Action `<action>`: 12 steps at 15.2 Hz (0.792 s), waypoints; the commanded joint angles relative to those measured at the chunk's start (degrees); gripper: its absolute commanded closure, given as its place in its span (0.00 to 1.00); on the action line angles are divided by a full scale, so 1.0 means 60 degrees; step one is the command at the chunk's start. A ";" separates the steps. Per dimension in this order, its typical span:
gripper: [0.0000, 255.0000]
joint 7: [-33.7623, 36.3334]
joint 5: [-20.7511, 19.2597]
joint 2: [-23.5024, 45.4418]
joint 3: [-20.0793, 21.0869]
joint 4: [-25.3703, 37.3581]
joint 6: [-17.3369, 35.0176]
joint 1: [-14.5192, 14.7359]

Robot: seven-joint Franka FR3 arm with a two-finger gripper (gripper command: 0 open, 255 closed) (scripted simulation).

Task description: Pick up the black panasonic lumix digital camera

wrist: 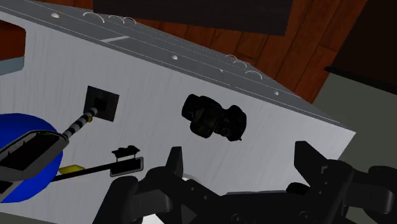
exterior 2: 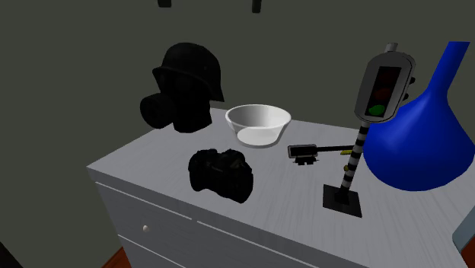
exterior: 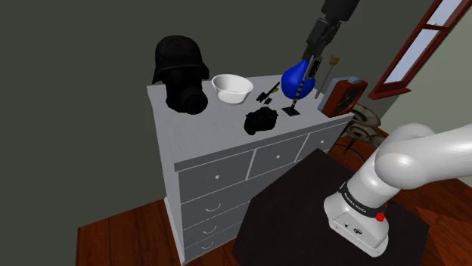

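Note:
The black digital camera (exterior: pixel 261 120) lies on the grey dresser top (exterior: pixel 198 136), near its front edge. It also shows as a lumpy black body (exterior 2: pixel 221 173) in front of the white bowl. In the wrist view the camera (wrist: pixel 213 118) sits well beyond my open gripper (wrist: pixel 242 162) and roughly in line with the gap between its two fingers, which touch nothing. From the shoulder view, the gripper (exterior: pixel 310 54) hangs high above the dresser's back right part, over the blue vase. Two dark fingertips (exterior 2: pixel 257 6) poke in at the top edge of the second exterior view.
Also on the dresser are a black helmet with gas mask (exterior 2: pixel 183 87), a white bowl (exterior 2: pixel 259 123), a small black tool (exterior 2: pixel 304 151), a toy traffic light on a striped pole (exterior 2: pixel 384 87) and a blue vase (exterior 2: pixel 426 129). A red-brown box (exterior: pixel 344 94) stands at the right end of the dresser top.

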 commanded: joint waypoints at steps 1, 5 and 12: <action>0.00 0.0000 0.0000 0.0000 0.0000 0.0000 0.0000 0.0000; 0.00 -0.1560 -0.0094 -0.0120 -0.0520 -0.1400 0.1453 0.0370; 0.00 -0.4410 -0.0190 0.0529 -0.1580 -0.3200 0.4134 0.1055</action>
